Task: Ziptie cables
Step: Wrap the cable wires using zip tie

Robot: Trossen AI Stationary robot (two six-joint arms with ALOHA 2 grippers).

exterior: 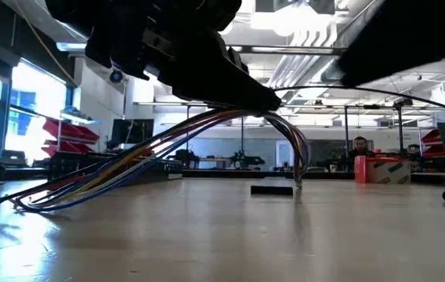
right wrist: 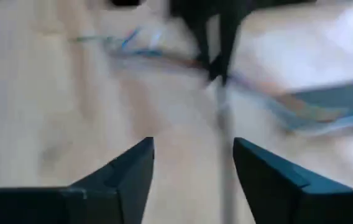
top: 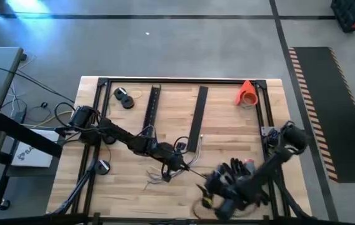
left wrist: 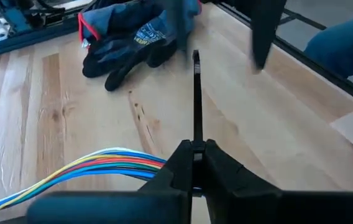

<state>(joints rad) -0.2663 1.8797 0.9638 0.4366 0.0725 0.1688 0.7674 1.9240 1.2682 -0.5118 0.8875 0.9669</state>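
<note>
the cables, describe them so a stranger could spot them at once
On the wooden table, look near the middle where the left gripper is shut on the cables. They are thin, loose wires splaying out, unlike the two straight black bars farther back.

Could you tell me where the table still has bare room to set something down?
Free: the strip between the two black bars, and the wood right of the second bar, below the orange cone. Crowded: the middle, where the left gripper holds the cables, and the near right around the gloves and right gripper.
</note>
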